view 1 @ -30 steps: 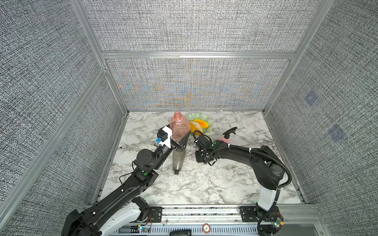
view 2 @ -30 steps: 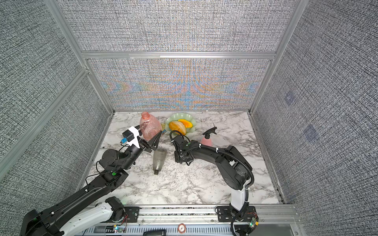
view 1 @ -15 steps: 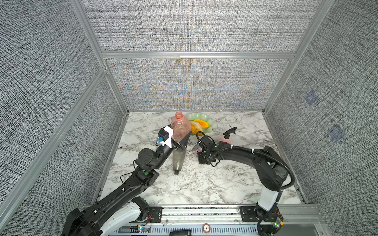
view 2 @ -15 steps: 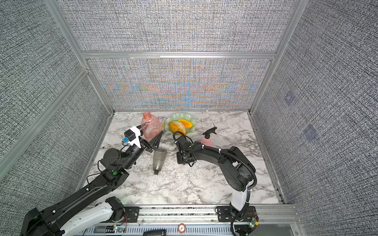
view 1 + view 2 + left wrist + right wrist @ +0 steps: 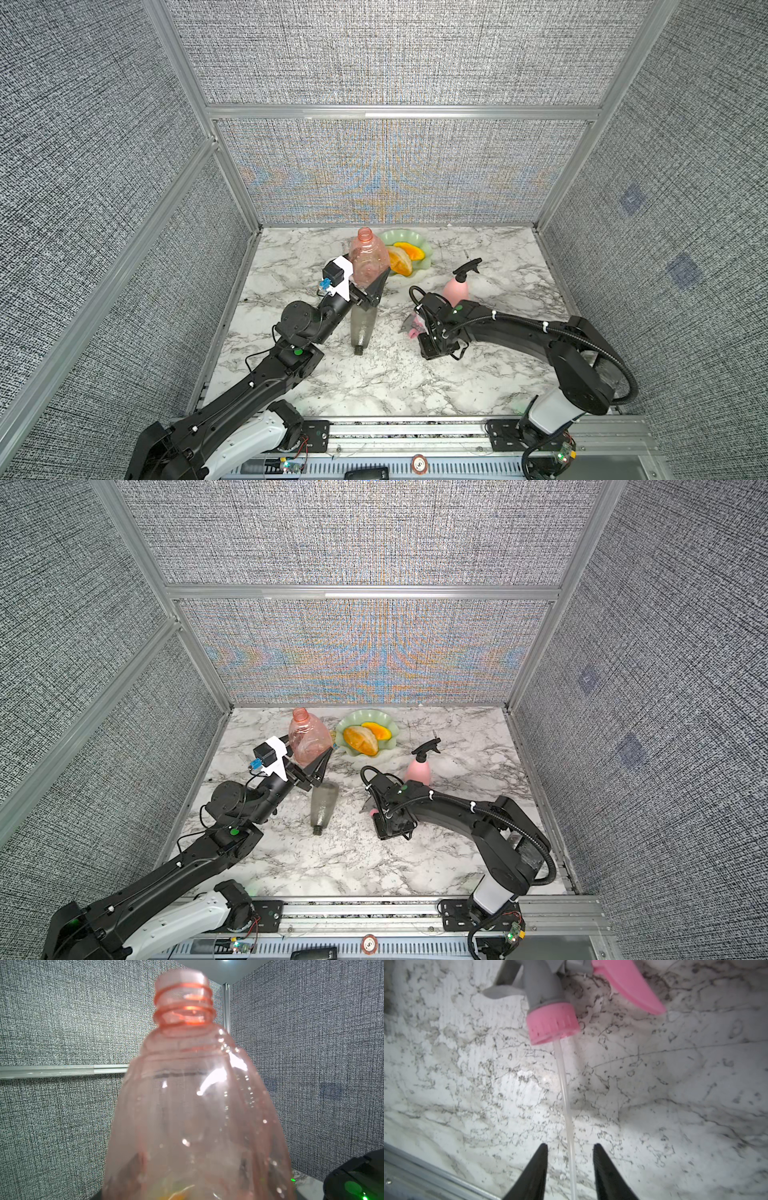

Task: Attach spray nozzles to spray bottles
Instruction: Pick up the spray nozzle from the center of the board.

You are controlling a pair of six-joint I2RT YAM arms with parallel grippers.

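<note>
Grey-and-pink nozzle (image 5: 552,1020): lying on desk (image 5: 374,386), near middle.
Right fingers (image 5: 535,1172): narrowly apart, straddling its thin tube (image 5: 566,1095), gap either side.
Left fingers (image 5: 380,286): clamped on clear pink bottle (image 5: 368,262), upright, raised, neck open.
Grey bottle (image 5: 362,326): lying on desk between arms.
Pale pink bottle (image 5: 456,289): standing, black nozzle (image 5: 467,266) fitted.

The white marble-patterned tabletop (image 5: 374,386) carries a green dish (image 5: 390,236) near its far edge. A pink bottle (image 5: 456,291) with a black sprayer (image 5: 467,266) stands right of the middle. A grey bottle (image 5: 362,328) lies on its side mid-tabletop, and a grey-and-pink sprayer head (image 5: 552,1020) lies between them.
</note>
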